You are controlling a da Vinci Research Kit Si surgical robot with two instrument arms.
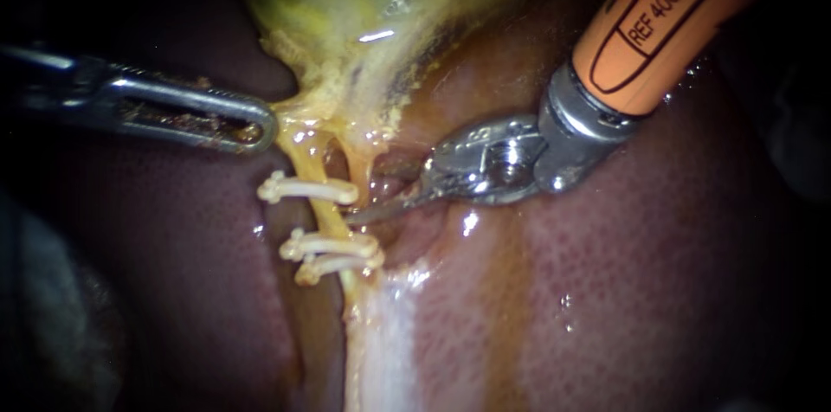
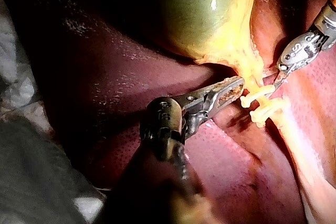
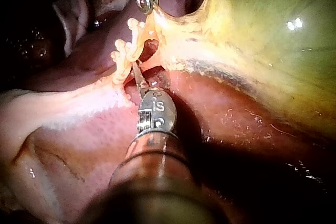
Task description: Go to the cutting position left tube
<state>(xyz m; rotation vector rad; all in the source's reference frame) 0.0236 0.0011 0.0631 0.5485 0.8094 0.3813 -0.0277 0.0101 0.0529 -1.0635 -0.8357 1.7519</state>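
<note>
Pincer of right instrument (image 1: 381,200) stands spread just beside the clipped left tube (image 1: 329,220); left instrument (image 1: 260,131) pincer pinches gallbladder (image 1: 346,22) tissue above that tube.

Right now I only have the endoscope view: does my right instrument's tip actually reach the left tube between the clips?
Observer: In the right wrist view, the right instrument touches or nearly touches the left tube, between the single clip and the paired clips.
Operator: And the gallbladder above my picture?
Observer: The left wrist view shows the gallbladder as a rounded, glossy green body, with the left instrument at its narrow end.
</note>
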